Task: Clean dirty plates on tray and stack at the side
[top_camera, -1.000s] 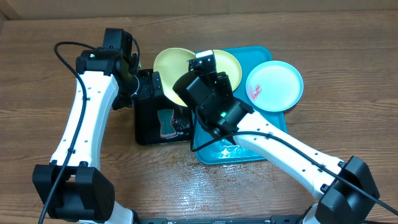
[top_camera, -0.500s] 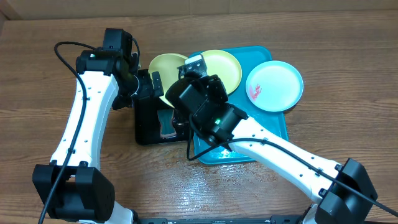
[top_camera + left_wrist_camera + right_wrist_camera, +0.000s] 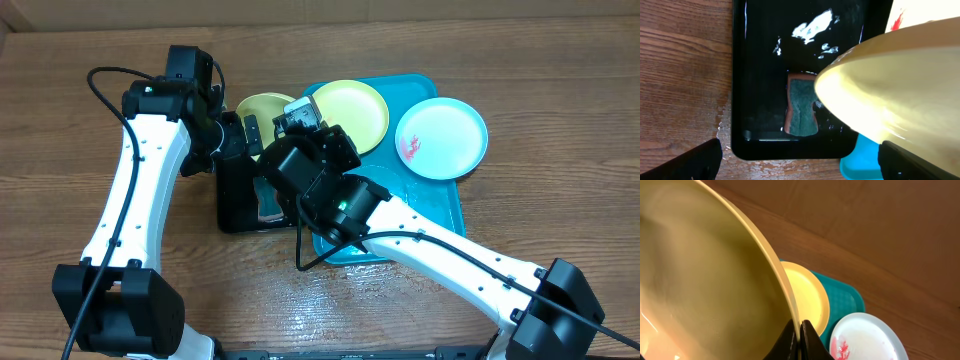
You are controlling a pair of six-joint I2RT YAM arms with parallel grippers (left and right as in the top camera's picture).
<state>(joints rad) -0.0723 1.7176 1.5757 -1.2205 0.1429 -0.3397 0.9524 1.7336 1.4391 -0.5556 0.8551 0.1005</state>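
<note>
Above the smaller black rectangular tray (image 3: 232,205), you had the first pale yellow-green round plate (image 3: 258,108) raised off the wooden table (image 3: 50,150) and steeply tilted. The right hand (image 3: 799,339) was pinching this plate, with its fingers pressed together on the rim. The left hand (image 3: 800,162) hung over the same black tray, fingers spread wide and nothing between them.

Status of the work:

1. Held plate. It was almost clear of the large turquoise rectangular plastic tray (image 3: 440,200). Whether it was clean could not be confirmed.
2. Sponge. The rectangular green-faced sponge with a red-orange edge (image 3: 802,112) lay flat in the wet black tray with neither hand on it. On that evidence, scrubbing of the held plate was probably yet to be done.
3. Second pale yellow-green round plate (image 3: 350,110). It lay flat at the far-left corner of the turquoise tray. No smear was visible on it from overhead.
4. White round plate (image 3: 441,138). It lay at the far-right corner of the turquoise tray, overhanging the rim, with a red-orange smear (image 3: 408,148) on its face.
5. Stack. No plate stood stacked at the side.

You should therefore rate the task as early. One plate was in handling, two waited on the tray, and all three remained to be stacked.
</note>
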